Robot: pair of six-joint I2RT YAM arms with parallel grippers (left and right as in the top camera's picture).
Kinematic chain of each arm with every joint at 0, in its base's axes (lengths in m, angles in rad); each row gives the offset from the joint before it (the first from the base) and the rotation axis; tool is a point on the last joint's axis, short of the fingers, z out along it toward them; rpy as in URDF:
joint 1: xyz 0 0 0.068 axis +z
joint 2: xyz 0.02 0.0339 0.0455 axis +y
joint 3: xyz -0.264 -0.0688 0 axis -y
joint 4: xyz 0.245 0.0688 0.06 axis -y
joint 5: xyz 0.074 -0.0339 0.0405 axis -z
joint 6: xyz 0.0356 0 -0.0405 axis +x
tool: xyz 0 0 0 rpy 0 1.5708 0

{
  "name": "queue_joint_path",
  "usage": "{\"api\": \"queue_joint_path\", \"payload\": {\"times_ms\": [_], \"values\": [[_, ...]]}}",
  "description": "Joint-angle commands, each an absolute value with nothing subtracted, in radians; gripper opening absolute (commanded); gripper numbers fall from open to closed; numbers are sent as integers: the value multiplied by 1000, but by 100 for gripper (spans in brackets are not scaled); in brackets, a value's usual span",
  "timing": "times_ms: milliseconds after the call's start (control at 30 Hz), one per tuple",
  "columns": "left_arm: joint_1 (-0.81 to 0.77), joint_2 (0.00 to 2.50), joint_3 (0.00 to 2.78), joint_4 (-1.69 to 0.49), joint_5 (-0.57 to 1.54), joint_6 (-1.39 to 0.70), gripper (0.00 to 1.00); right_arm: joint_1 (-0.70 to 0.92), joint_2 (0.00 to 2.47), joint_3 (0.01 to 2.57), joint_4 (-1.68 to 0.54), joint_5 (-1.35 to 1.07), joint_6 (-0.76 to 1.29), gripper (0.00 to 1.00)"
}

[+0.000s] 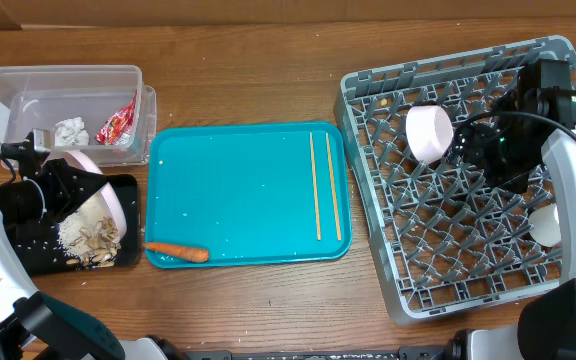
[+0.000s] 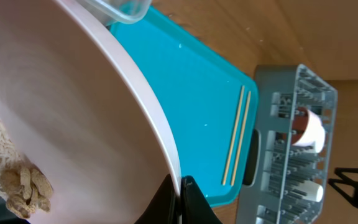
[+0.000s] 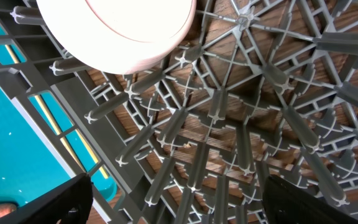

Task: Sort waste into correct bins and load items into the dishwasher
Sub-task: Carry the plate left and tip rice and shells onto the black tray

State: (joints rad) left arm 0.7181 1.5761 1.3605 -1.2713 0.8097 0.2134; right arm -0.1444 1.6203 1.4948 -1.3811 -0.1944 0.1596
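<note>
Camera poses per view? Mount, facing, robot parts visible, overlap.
Overhead: above table, straight down on teal tray and rack; both arms show.
Left wrist: behind the held plate, facing across teal tray toward rack; left gripper pinches its rim.
Right wrist: over rack, facing down at a bowl; right gripper open.
Shared: both wrist views catch teal tray, chopsticks, rack, bowl.

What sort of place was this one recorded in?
Likely a staged dish-clearing workstation, not a real kitchen: a wooden tabletop, a square grey plastic dish rack standing in for a dishwasher, and a clear rectangular plastic tub holding rubbish.
</note>
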Motion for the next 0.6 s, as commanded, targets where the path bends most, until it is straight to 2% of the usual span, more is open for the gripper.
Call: {"api": "queue_joint_path", "payload": {"times_ms": [0,467,567], "values": [[739,1560,1356,-1278,892,267,4,-146,1588,1493,-1383,-191,155,90],[884,1578,1356,-1319,1061,339,4,-145,1588,1493,-1382,-191,155,89],[884,1580,1356,-1317,1004,321,4,-145,1588,1493,-1382,-191,155,90]]}}
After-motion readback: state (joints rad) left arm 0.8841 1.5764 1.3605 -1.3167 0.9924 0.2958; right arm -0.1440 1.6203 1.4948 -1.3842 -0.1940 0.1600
